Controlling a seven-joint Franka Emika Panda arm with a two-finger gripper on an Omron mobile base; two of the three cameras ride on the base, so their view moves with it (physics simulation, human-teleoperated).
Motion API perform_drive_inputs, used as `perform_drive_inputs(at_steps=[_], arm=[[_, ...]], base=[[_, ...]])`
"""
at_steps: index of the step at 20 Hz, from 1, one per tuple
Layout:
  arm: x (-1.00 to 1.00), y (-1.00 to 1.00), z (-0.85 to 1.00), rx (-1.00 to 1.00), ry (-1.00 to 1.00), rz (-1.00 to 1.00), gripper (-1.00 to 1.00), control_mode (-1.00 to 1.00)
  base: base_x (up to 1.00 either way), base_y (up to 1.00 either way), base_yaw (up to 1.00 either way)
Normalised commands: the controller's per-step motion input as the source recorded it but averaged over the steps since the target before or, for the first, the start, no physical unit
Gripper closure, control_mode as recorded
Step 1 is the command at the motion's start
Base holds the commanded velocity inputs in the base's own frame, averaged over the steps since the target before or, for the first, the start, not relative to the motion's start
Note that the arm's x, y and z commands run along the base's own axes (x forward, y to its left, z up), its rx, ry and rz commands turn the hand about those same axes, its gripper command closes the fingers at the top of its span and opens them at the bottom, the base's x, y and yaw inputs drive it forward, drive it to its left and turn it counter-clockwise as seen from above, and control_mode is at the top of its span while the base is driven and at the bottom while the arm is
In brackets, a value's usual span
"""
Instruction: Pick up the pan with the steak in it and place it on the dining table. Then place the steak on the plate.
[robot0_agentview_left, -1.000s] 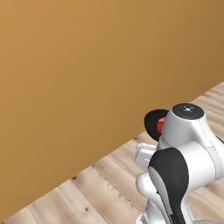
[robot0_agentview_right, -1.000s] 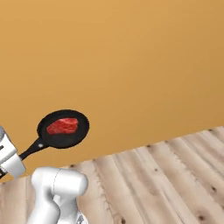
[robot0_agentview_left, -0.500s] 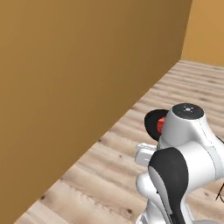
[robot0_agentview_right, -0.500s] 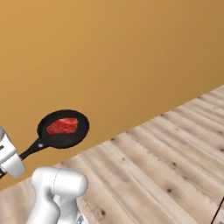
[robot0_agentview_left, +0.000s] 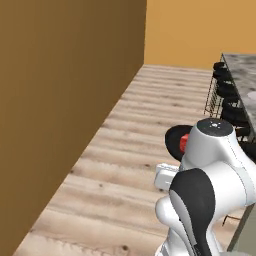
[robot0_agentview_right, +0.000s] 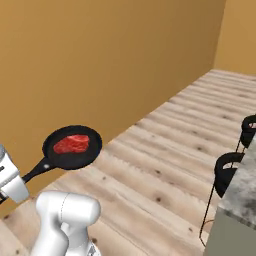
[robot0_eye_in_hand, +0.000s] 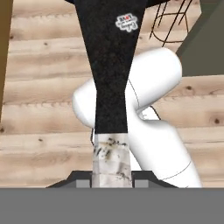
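The black pan (robot0_agentview_right: 72, 148) hangs in the air above the wooden floor, level, with the red steak (robot0_agentview_right: 71, 144) lying in its middle. Its dark handle (robot0_agentview_right: 36, 170) runs down-left into my gripper (robot0_agentview_right: 20, 180), which is shut on it. In the hand view the handle (robot0_eye_in_hand: 110, 83) runs up from between my gripper's (robot0_eye_in_hand: 111, 177) two tips. From the left base view, part of the pan (robot0_agentview_left: 173, 142) and a bit of steak (robot0_agentview_left: 183, 143) peek out from behind my arm. The dining table (robot0_agentview_left: 243, 82) with its marble top stands at the right (robot0_agentview_right: 239, 196). A pale edge of the plate shows on it at the right edge of the left base view.
Black round stools (robot0_agentview_left: 224, 89) line the table's side, and two of these stools (robot0_agentview_right: 228, 171) are close on the right. An orange-brown wall (robot0_agentview_right: 100, 60) runs along the left and meets a far wall (robot0_agentview_left: 200, 30). Wooden floor (robot0_agentview_left: 130, 150) lies between.
The whole picture has swung as the base turned: the wall slid left, and the room's corner, stools and dining table came into view. The pan stays held just as before.
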Motion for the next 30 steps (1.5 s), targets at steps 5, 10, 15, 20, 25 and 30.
perform_drive_inputs(at_steps=[5, 10, 15, 20, 25, 30], arm=[[0.0, 0.0, 0.0, 0.0, 0.0, 0.0, 1.0, 1.0], [0.0, 0.0, 0.0, 0.0, 0.0, 0.0, 1.0, 1.0], [0.0, 0.0, 0.0, 0.0, 0.0, 0.0, 1.0, 1.0], [0.0, 0.0, 0.0, 0.0, 0.0, 0.0, 1.0, 1.0], [0.0, 0.0, 0.0, 0.0, 0.0, 0.0, 1.0, 1.0], [0.0, 0.0, 0.0, 0.0, 0.0, 0.0, 1.0, 1.0]], base=[[0.0, 0.0, -0.5], [0.04, 0.06, -0.48], [0.44, 0.73, -0.23], [0.54, 0.92, -0.14], [0.97, 0.53, -0.1], [1.0, 0.39, -0.11]])
